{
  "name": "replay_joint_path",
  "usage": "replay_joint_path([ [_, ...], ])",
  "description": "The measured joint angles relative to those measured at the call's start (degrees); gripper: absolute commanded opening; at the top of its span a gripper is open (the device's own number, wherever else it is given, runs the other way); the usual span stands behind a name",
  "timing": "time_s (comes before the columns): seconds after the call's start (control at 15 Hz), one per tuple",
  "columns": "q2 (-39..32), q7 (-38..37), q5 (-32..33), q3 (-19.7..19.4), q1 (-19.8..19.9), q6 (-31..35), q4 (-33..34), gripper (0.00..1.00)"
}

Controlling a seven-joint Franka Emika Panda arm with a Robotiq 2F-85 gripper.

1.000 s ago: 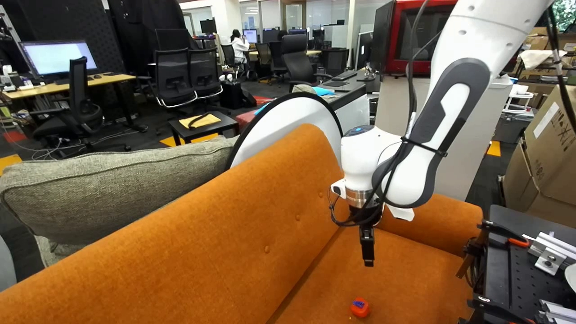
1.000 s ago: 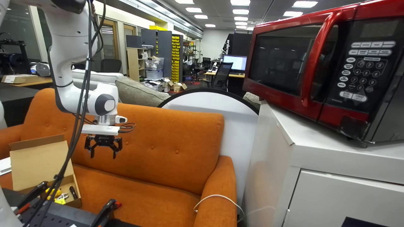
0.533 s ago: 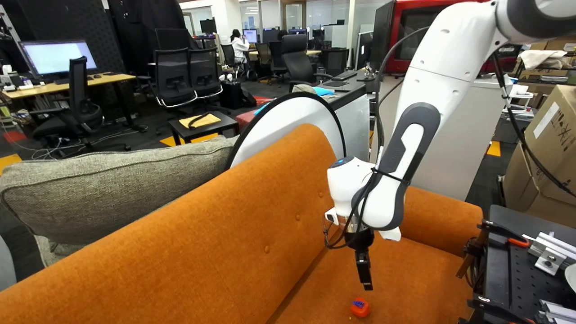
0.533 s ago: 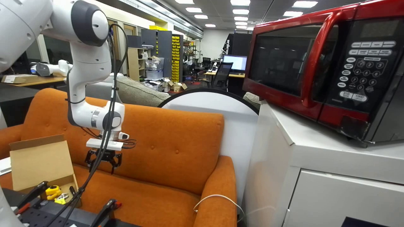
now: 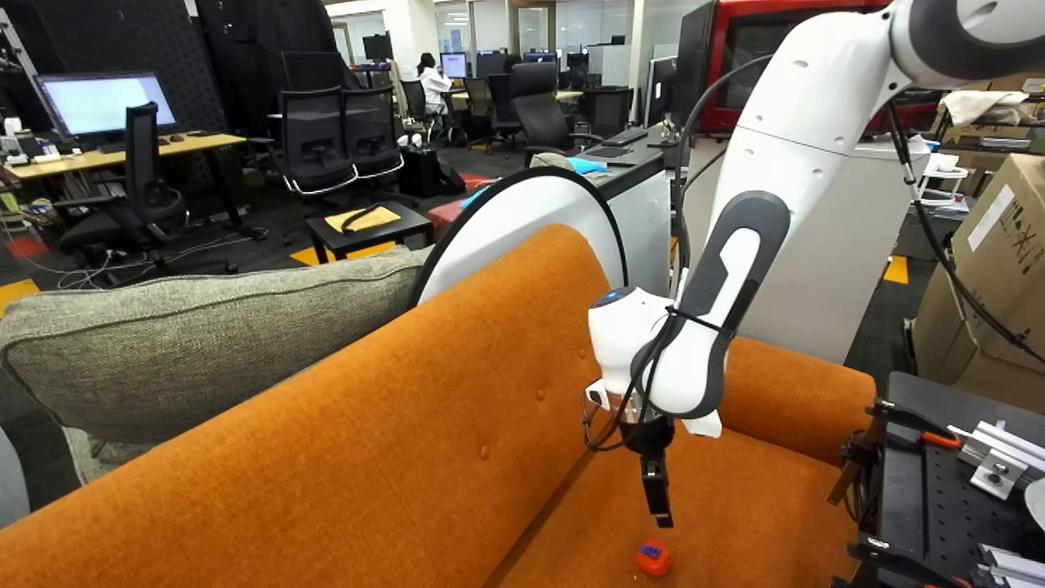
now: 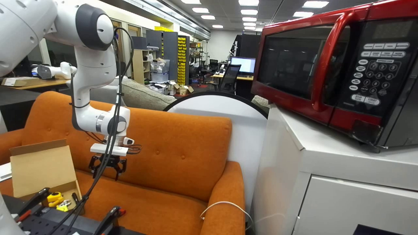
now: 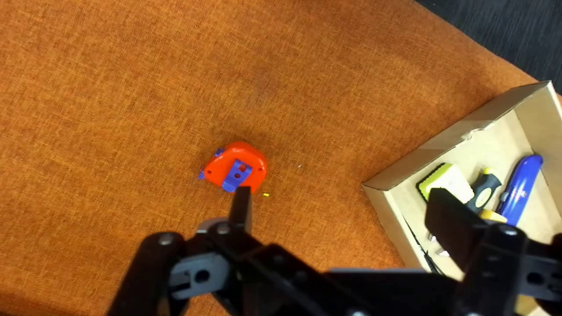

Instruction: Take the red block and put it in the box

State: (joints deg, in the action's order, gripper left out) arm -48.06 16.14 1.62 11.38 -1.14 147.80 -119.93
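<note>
Orange sofa seat (image 7: 131, 96). The empty claw (image 7: 341, 202) hangs above, fingers wide apart; in the wrist view, the red tape measure (image 7: 252, 166) lies below, just past one fingertip (image 7: 241, 206), not between; the cardboard box (image 7: 392, 219) is below the other.

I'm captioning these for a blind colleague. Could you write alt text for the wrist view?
A rounded red object with a purple clip lies on orange fabric, outside an open cardboard box at right that holds a long blue item among others. The black tool, spread open and holding nothing, shows along the bottom edge.
</note>
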Motion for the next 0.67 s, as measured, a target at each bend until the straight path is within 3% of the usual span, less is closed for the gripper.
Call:
replay_joint_path([
  [0.27, -3.93, 0.13, -1.74, 1.0, 1.1, 0.57, 2.2, 1.0],
  [0.67, -21.15, 0.16, -2.44, -1.58, 2.64, 2.79, 16.23, 1.0],
])
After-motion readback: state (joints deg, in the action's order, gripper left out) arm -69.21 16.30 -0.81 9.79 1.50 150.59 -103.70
